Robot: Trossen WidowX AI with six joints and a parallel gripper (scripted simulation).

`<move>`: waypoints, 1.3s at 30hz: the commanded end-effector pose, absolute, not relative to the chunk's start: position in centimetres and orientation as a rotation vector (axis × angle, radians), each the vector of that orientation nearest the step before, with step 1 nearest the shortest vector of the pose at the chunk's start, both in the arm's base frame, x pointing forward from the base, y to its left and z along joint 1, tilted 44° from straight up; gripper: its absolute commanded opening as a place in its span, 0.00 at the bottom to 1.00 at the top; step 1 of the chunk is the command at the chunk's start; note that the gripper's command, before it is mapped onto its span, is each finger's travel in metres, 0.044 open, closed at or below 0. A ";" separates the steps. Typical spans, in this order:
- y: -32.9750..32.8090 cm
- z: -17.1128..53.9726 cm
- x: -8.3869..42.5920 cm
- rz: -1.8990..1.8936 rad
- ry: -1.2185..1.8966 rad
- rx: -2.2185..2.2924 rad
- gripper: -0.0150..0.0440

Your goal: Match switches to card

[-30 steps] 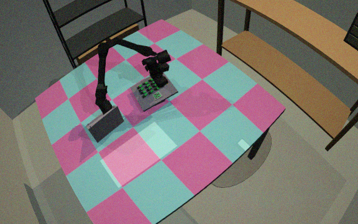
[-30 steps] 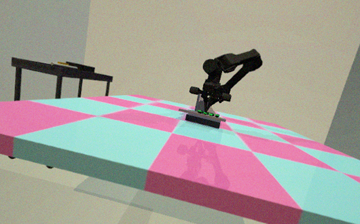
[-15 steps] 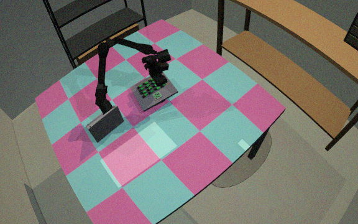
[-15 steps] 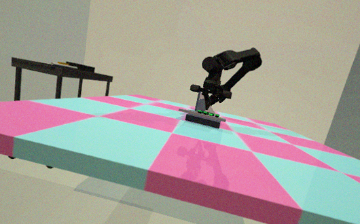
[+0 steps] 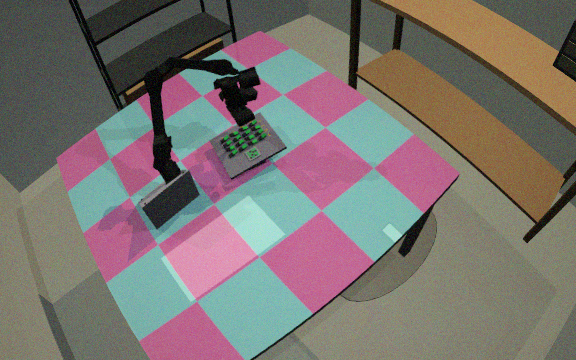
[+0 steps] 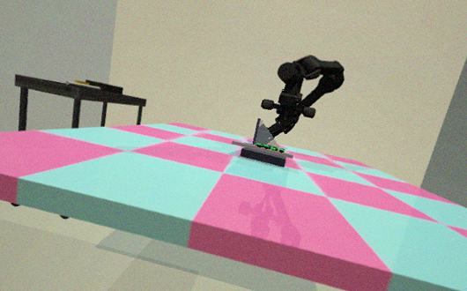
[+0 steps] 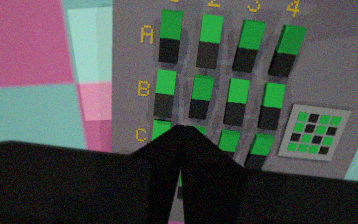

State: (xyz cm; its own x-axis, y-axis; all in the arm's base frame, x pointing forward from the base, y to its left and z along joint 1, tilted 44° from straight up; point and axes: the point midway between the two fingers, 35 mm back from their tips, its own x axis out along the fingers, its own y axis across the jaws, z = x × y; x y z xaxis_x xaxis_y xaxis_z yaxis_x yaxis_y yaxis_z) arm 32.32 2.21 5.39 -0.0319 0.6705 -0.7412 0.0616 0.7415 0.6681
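Note:
The grey panel [image 5: 272,142] [image 7: 129,65] carries a grid of green-and-dark switches; rows A, B and part of C show in the wrist view. By shading, A2 [image 7: 208,41] tilts opposite to A1 [image 7: 170,35], A3 [image 7: 249,46] and A4 [image 7: 287,50]; B2 [image 7: 201,96] tilts opposite to B1 [image 7: 165,93] and B3 [image 7: 236,101]. The card [image 7: 314,132] [image 5: 253,153] reads, far row first: green-dark-green-green, green-dark-green-dark, dark-green-dark-green, green-green-green-dark. My gripper [image 7: 183,134] [image 5: 245,121] is shut and empty, above the panel; its fingers hide C2 and most of row D. Contact cannot be told.
The arm's base stands behind a dark upright plate [image 5: 170,202] on the checkered table [image 5: 320,250] [image 6: 127,182], to one side of the panel. A shelf rack and wooden shelves stand beyond the table.

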 end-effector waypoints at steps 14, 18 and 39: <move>5.7 3.9 31.1 0.533 1.515 0.625 0.25; 6.3 3.3 31.1 0.534 1.515 0.626 0.25; 7.3 2.2 31.0 0.534 1.515 0.626 0.25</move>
